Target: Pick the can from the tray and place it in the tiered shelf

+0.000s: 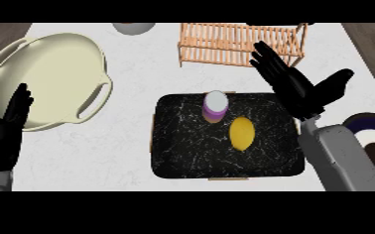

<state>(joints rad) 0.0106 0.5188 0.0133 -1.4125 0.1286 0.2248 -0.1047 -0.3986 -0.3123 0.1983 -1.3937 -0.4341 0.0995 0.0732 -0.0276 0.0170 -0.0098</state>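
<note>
While the can (216,105) stands upright near the far edge of the black marbled tray (183,153), the right hand (296,87) hovers over the tray's far right corner with fingers straight and spread wide and thumb splayed out to the right, holding nothing. A bare strip of tray lies between the hand and the can's white lid; the purple side shows just below it. Beside the can, toward the near right, a yellow lemon (242,133) lies apart from it, leaving the tray's left half and near edge open. Beyond the tray's far edge, at the counter's (132,144) back, stands the wooden slatted tiered shelf (238,44), with pale counter between the two. To the left sits a large cream basin (51,79) with a side handle, well apart from the tray. At the counter's left edge the left hand (15,124) rests open, fingers up. A grey bowl (133,28) shows at the back edge.
</note>
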